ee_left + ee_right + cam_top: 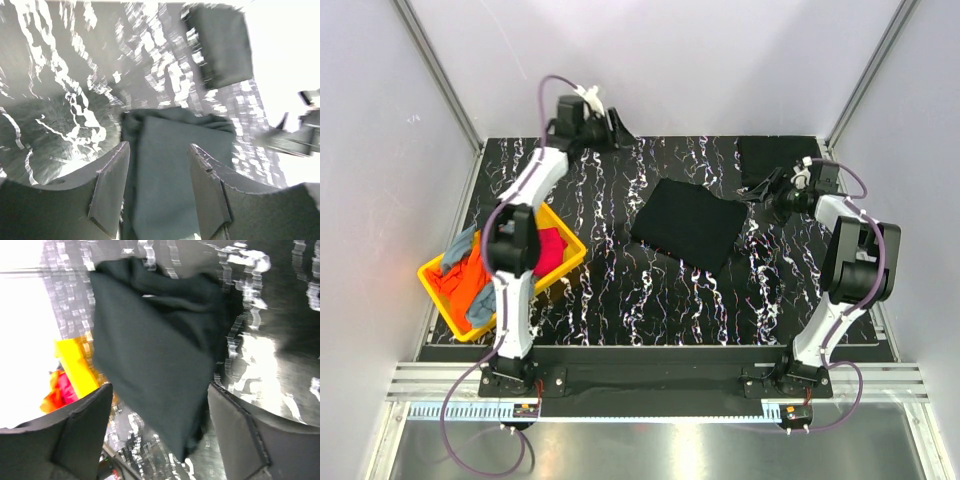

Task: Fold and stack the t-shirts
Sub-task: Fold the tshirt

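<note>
A folded black t-shirt [688, 225] lies flat in the middle of the table. My right gripper [755, 190] hovers at its right edge, open; in the right wrist view the same black t-shirt [155, 365] lies beyond the wide-apart fingers [235, 430], which hold nothing. My left gripper [618, 130] is far back at the table's rear left, apart from the cloth, and open. The left wrist view shows the black t-shirt [180, 165] past that gripper's own empty fingers [110, 195]. A second folded black t-shirt [775, 155] rests at the back right.
A yellow tray [570, 262] at the left front holds orange [465, 290], magenta [552, 248] and grey-blue [460, 245] t-shirts in a heap. The left arm's links pass over the tray. White walls close the table on three sides.
</note>
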{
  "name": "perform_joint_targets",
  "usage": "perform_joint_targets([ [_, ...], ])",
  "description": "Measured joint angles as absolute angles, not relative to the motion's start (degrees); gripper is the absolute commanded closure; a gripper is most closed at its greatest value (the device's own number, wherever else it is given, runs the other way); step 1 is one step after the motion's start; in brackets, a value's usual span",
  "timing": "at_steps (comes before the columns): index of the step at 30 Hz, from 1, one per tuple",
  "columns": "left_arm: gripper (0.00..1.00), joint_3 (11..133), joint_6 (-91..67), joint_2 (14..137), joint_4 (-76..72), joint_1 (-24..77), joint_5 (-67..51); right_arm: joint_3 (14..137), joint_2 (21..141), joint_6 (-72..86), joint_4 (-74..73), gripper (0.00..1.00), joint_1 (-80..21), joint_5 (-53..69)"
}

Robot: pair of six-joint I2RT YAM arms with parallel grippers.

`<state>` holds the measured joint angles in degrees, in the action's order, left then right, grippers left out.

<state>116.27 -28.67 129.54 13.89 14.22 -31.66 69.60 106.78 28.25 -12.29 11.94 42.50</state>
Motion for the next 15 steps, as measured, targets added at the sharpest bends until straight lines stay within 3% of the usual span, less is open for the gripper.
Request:
perform_joint_targets([
  [3, 0.45, 110.52, -27.07, 118.56, 14.57, 13.74, -33.15, 69.56, 107.77, 26.79, -13.45, 0.06, 11.84, 39.4],
  [8, 0.45, 97.71, -23.51, 103.63, 15.59, 15.49, -35.33, 73.56, 112.73, 23.51, -15.81, 0.03, 11.66, 36.01],
  [15, 0.46, 83.42, -18.81, 99.44, 22.52, 16.12, -36.69, 79.59, 118.89, 19.57, -16.62, 0.02, 10.02, 35.48],
])
